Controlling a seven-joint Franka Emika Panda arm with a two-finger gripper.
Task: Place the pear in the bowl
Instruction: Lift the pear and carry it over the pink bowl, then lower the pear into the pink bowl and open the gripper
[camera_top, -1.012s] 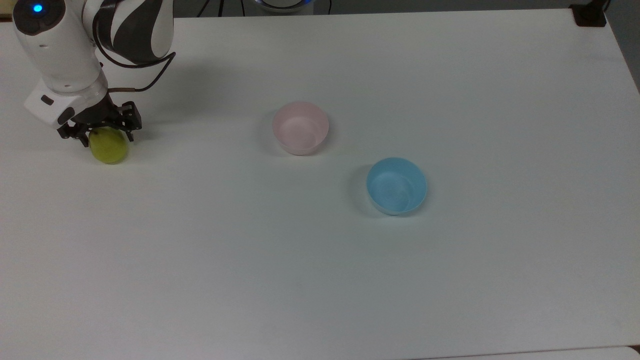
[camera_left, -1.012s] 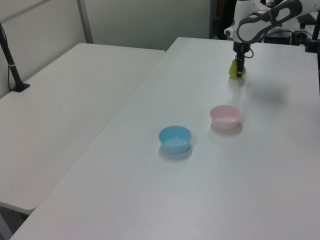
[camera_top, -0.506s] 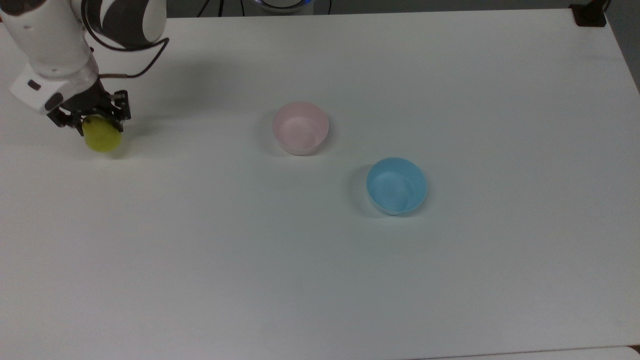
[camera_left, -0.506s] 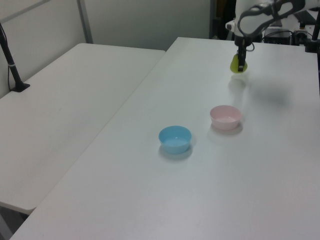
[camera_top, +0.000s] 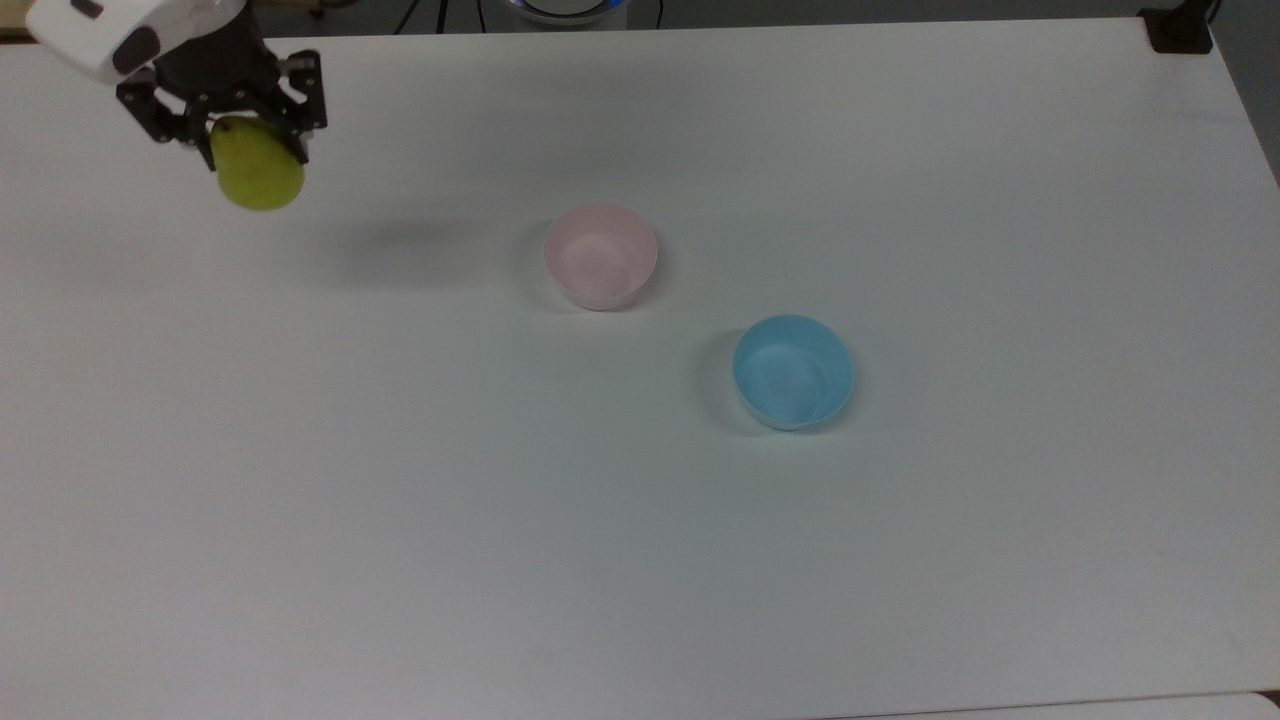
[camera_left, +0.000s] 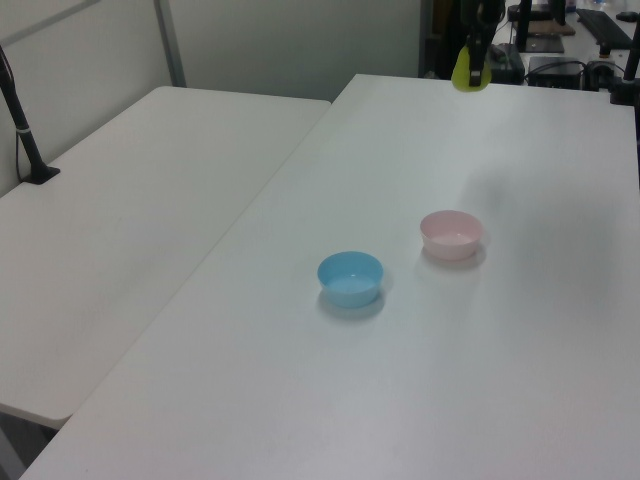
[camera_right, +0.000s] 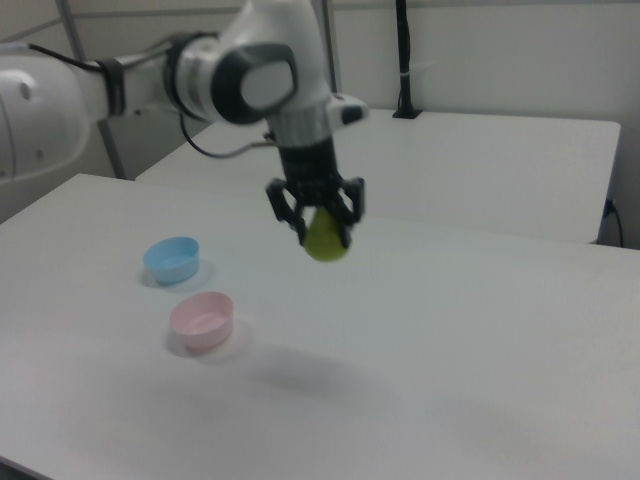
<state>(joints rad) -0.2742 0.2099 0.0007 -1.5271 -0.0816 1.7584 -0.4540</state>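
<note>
The arm reaches in from the right view's left, wrist pointing straight down. The gripper (camera_right: 318, 222) hangs high above the tabletop (camera_right: 480, 340), its black fingers (camera_right: 346, 205) clamped on the pear (camera_right: 325, 240).

Even, diffuse overhead light, bright on the matte white table (camera_top: 900, 560) with no glare, soft faint shadows beside the pale pink bowl (camera_top: 600, 256) and light blue bowl (camera_top: 793, 371), slight motion blur on the white arm (camera_right: 250, 80) in the right view.

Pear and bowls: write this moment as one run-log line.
claw: shut on pear | pear: in the air, off table | pink bowl: empty | blue bowl: empty | phase: carrying
</note>
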